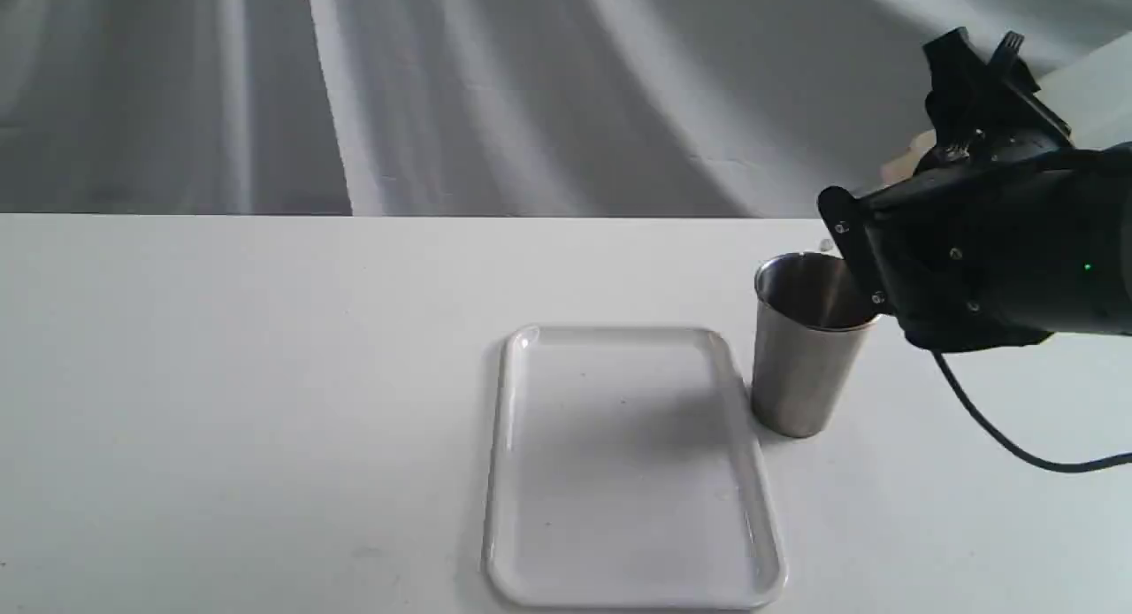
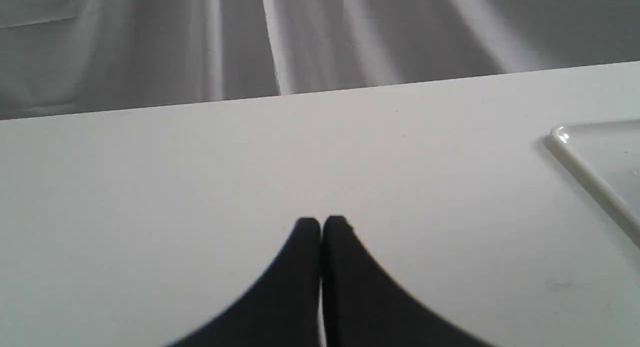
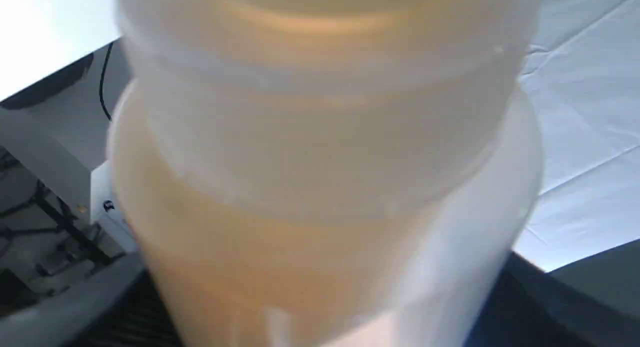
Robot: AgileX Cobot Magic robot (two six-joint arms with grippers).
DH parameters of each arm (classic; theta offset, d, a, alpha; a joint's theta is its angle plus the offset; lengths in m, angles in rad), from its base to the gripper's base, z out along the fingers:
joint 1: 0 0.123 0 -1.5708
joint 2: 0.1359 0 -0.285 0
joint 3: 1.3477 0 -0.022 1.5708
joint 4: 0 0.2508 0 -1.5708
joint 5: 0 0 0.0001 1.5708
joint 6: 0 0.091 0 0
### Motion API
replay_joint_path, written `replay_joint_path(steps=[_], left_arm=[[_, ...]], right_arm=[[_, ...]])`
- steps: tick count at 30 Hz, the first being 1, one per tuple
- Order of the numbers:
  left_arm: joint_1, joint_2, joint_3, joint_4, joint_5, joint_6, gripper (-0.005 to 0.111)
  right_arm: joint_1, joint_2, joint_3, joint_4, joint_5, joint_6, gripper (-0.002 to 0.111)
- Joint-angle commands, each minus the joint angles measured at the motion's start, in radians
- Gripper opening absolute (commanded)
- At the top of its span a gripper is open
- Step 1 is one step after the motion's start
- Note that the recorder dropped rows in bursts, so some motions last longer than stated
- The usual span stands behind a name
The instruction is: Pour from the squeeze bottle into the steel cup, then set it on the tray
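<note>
Exterior view: right claw (image 1: 977,101) holds squeeze bottle (image 3: 320,162) high beside steel cup (image 1: 806,357), at two o'clock of tray (image 1: 500,437); pouring apparently underway, traying remains; left claw (image 2: 321,224) closed, empty.

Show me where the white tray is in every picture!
Exterior view: the tray lies flat on the table, lower middle, just left of the steel cup.
Left wrist view: only one rounded corner of the tray shows, cut off by the picture's edge.
Right wrist view: not in it; the squeeze bottle fills the picture.
Shared landmark: the table's far edge against the grey backdrop, exterior and left wrist views.
</note>
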Motion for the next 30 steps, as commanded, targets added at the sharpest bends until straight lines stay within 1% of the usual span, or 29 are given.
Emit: replay_joint_path(steps=[1,6,9,12,14,19,21,25,30], left_arm=[[0.002,-0.003,0.004,-0.001,-0.008,-0.005,0.000],[0.002,-0.003,0.004,-0.001,-0.008,-0.003,0.000],[0.002,-0.003,0.004,-0.001,-0.008,-0.003,0.000],[0.002,-0.003,0.004,-0.001,-0.008,-0.003,0.000],[0.002,-0.003,0.004,-0.001,-0.008,-0.003,0.000],[0.002,-0.003,0.004,-0.001,-0.008,-0.005,0.000],[0.002,-0.003,0.004,-0.001,-0.008,-0.003,0.000],[0.002,-0.003,0.004,-0.001,-0.008,-0.003,0.000],[0.002,-0.003,0.004,-0.001,-0.008,-0.003,0.000]], right_arm=[[-0.001,-0.014,-0.013,-0.038,0.030,0.148,0.017],[-0.001,-0.045,0.005,-0.038,0.026,0.342,0.017],[-0.002,-0.084,0.056,-0.038,0.026,0.411,0.017],[-0.002,-0.135,0.113,-0.038,0.016,0.522,0.017],[-0.002,-0.165,0.140,-0.038,0.002,0.653,0.017],[-0.002,-0.224,0.161,-0.038,-0.008,1.050,0.017],[-0.002,-0.238,0.161,-0.038,-0.008,1.140,0.017],[-0.002,-0.266,0.161,-0.038,-0.008,1.244,0.017],[-0.002,-0.275,0.161,-0.038,-0.008,1.304,0.017]])
